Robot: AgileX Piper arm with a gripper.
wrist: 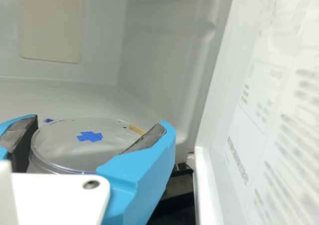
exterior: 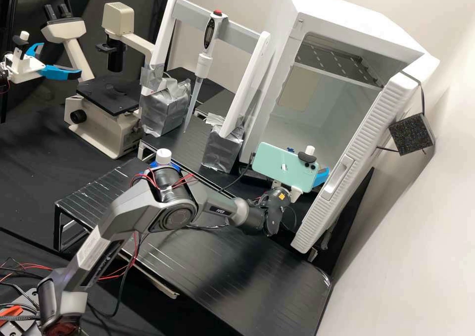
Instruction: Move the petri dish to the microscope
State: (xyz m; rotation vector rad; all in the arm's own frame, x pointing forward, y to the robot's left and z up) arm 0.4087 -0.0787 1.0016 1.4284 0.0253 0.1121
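In the high view, the gripper (exterior: 322, 176) is at the front of the white incubator (exterior: 346, 9), close to the door (exterior: 361, 133), which is standing open. A pale green phone (exterior: 279, 165) is mounted on the arm just beside the gripper, and it covers a part of it.

In the wrist view, the petri dish (wrist: 75, 148) is between the two blue fingers (wrist: 144, 170). Their dark pads (wrist: 148, 137) lie against its opposite sides, so the gripper has hold of the dish, and its fingers are apart by the width of this dish. On top of the round, clear dish there is a blue mark (wrist: 89, 136) (it has the form of a small cross). The dish is at the front part of the incubator, near the inner side of the door; whether its underside touches the floor of the incubator, I cannot tell.

The microscope (exterior: 101, 123) stands well apart from the gripper, on the far side of the white frame (exterior: 163, 29) which holds the pipette (exterior: 203, 64). Behind the arm's elbow there is a bottle with a white cap (exterior: 164, 156). Below the arm extends a black, ribbed platform (exterior: 237, 271).
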